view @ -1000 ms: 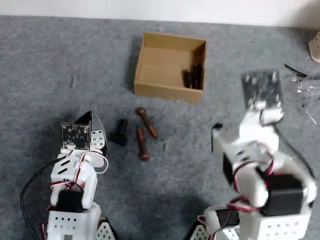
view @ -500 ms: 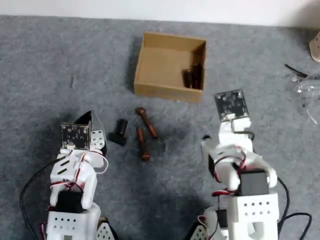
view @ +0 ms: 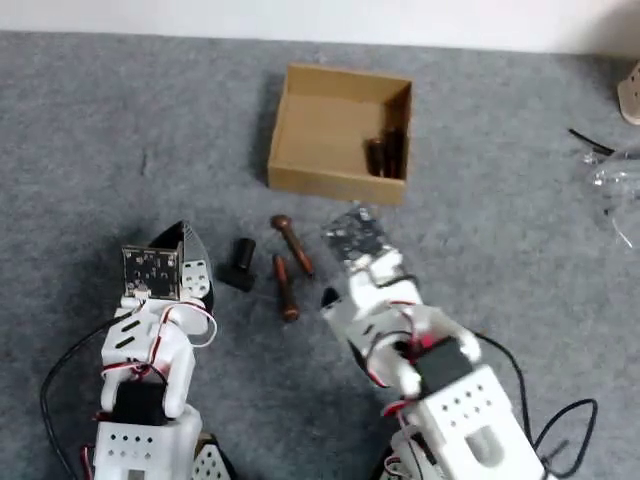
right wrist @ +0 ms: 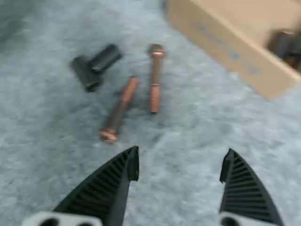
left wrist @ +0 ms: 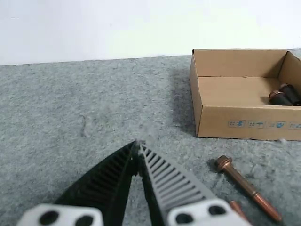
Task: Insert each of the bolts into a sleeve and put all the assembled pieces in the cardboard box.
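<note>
Two copper bolts [view: 293, 245] [view: 286, 288] lie side by side on the grey carpet in front of the cardboard box [view: 300, 130]. Two black sleeves lie just left of them. Dark assembled pieces [view: 385, 155] rest in the box's right corner. My right gripper [right wrist: 181, 157] is open and empty, hovering just short of the bolts [right wrist: 155, 77] [right wrist: 120, 110] and the sleeves [right wrist: 96, 66]. My left gripper [left wrist: 138, 147] is shut on nothing, low over the carpet left of the sleeves, with one bolt [left wrist: 247, 188] and the box [left wrist: 244, 125] ahead.
The right arm [view: 400, 330] leans across the middle of the table, its wrist board close to the box's front wall. Clear plastic and wires [view: 610, 170] lie at the far right edge. Open carpet stretches left of the box.
The right arm has swung left from the right side of the table to just beside the bolts. The left arm has stayed still.
</note>
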{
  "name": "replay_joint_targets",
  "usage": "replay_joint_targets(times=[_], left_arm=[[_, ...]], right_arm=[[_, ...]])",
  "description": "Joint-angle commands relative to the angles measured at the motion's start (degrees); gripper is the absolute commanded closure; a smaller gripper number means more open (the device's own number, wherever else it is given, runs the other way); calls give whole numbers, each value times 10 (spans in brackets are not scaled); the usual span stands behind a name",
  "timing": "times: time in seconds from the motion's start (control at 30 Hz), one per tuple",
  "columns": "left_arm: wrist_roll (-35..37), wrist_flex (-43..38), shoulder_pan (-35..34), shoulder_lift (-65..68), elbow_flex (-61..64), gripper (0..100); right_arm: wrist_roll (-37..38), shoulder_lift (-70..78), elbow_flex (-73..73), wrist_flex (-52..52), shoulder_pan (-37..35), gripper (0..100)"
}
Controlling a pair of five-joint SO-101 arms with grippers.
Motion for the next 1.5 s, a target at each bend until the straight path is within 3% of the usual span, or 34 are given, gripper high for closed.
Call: replay_joint_targets(times=[0.0,0.13,0.37,0.5,0.97,1.47], left_arm=[[-4,-1,-5,-8,13,992],[-4,-1,-6,-8,13,992],[-4,-1,-9,-9,13,992],[-1,-1,-40,-13,13,992],[0,-6,-116,-14,8,994],[1,-26,-139,-12,11,993]], right_arm=[[-9,107,-35,-43,-16,742],[-12,243,-100,-71,-20,742],[9,394,-216,-98,-102,742],[64,466,-265,-98,-117,742],[69,671,-455,-97,-180,742],[65,721,-489,-78,-187,742]])
